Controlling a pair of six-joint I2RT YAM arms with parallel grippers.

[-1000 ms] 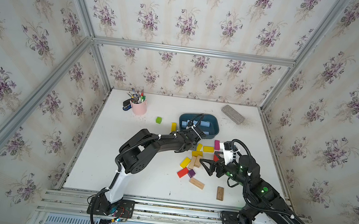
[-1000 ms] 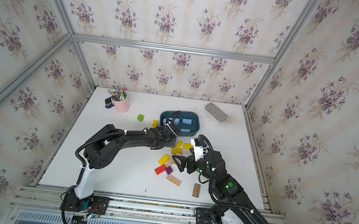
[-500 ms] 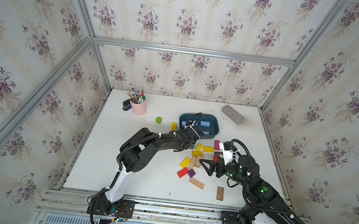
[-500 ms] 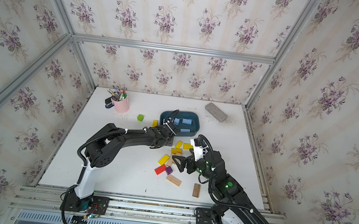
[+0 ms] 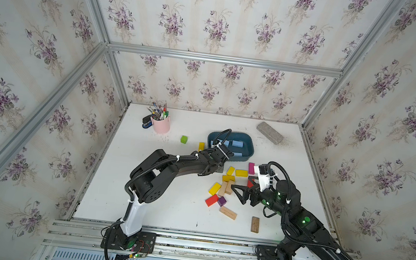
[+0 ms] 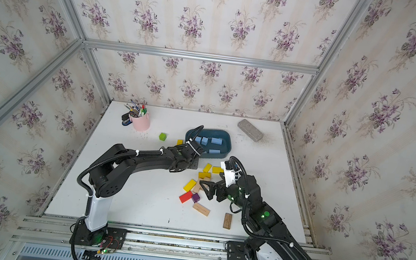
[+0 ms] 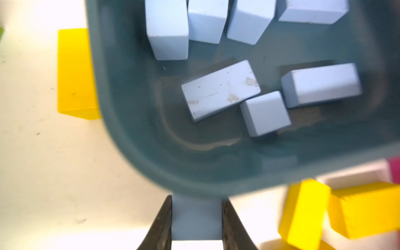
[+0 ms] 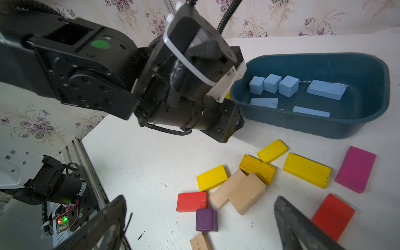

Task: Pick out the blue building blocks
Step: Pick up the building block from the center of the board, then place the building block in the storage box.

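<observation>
Most of the blue building blocks (image 7: 220, 88) lie inside the teal tub (image 7: 129, 140). I count seven in the left wrist view: four packed along the upper edge of the frame and three loose in the middle. One more, the held blue block (image 7: 197, 223), is outside the tub at the lower centre of that frame, just under the rim. The left gripper (image 7: 196, 205) is clamped on it, and its two dark fingers (image 7: 164, 223) press flat against the block's two sides. The picture is blurred there, so I cannot say whether this block rests on the white table (image 7: 43, 162) or is lifted a little.

In both top views the tub (image 5: 249, 148) stands just below the centre of the frame, and the left arm reaches to its near edge. A yellow block (image 7: 73, 71) lies just beside the tub's wall.

The right gripper (image 5: 237, 194) is right of centre, with its jaws wide apart and nothing between them. It is next to the loose pile of yellow blocks (image 8: 306, 170), wooden blocks (image 8: 245, 195), a red block (image 8: 191, 201) and a purple block (image 8: 205, 219), well apart from the held block.
</observation>
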